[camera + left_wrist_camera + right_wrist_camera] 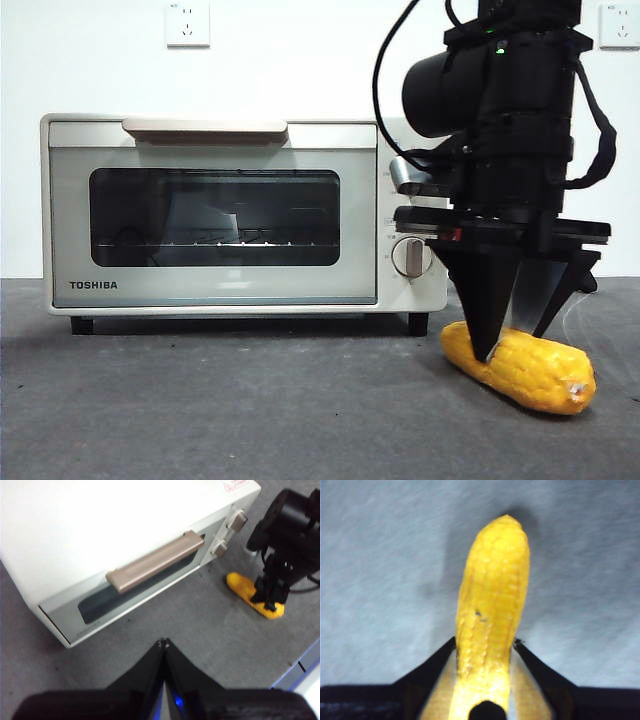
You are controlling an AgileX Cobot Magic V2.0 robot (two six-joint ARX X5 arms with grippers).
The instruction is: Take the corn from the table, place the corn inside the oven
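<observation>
Right of the cream-white boxy oven (212, 215), the right gripper (515, 335) straddled the bumpy yellow corn cob (520, 367), jaws clamped across its long axis.

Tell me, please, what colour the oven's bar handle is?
The handle is beige-brown, against the cream-white oven; the left wrist view shows it best.

Oven (212, 215) on worktop (250, 410), left of centre, door shut. Corn (525, 367) lying on worktop just right of and in front of oven's knob side. Right tool (520, 340) over corn, jaws either side, touching. Left tool (164, 647) in front of oven, above worktop.
</observation>
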